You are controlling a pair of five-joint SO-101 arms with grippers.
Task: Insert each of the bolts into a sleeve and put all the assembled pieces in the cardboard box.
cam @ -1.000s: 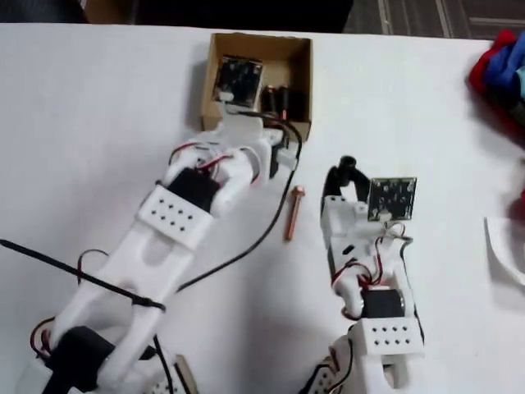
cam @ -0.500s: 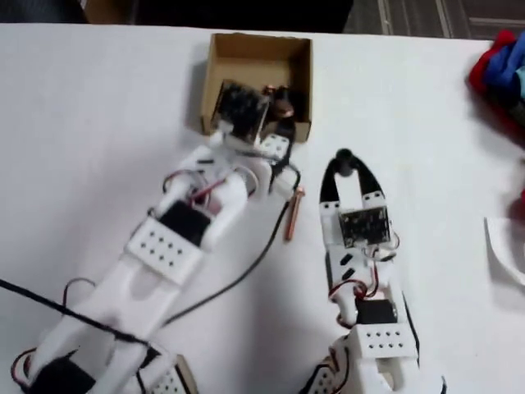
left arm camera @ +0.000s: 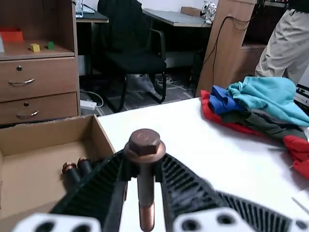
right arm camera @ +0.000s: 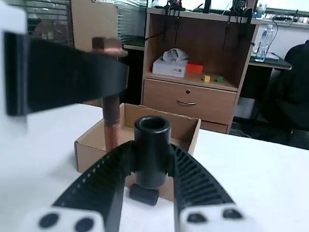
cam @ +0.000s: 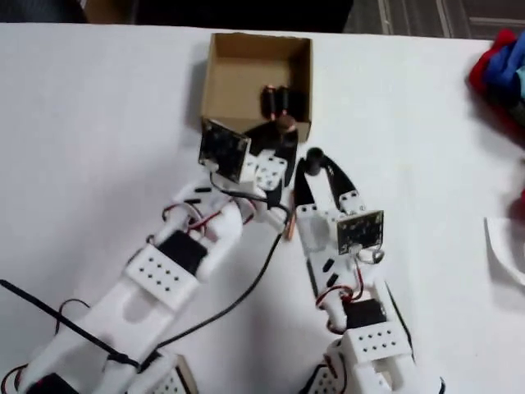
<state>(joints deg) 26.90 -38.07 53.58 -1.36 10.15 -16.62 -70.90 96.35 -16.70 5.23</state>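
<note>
My left gripper (cam: 283, 131) is shut on a copper bolt (left arm camera: 145, 180), held upright with its hex head up, just in front of the cardboard box (cam: 220, 75). My right gripper (cam: 315, 159) is shut on an upright black sleeve (right arm camera: 152, 149), close beside that bolt (right arm camera: 109, 108) and slightly lower. Assembled bolt-and-sleeve pieces (cam: 275, 100) lie in the box's near right corner (left arm camera: 75, 169). A second copper bolt (cam: 289, 230) lies on the table between the arms, partly hidden by them.
A small black cylinder (right arm camera: 143, 195) lies on the table below the held sleeve, in front of the box (right arm camera: 89, 147). A heap of coloured clothes (cam: 500, 70) sits at the right edge of the white table. A white object (cam: 504, 250) lies farther along that edge.
My left gripper has drawn back from over the box to its front edge with the bolt. My right gripper has carried the sleeve left and forward, up close to the bolt.
</note>
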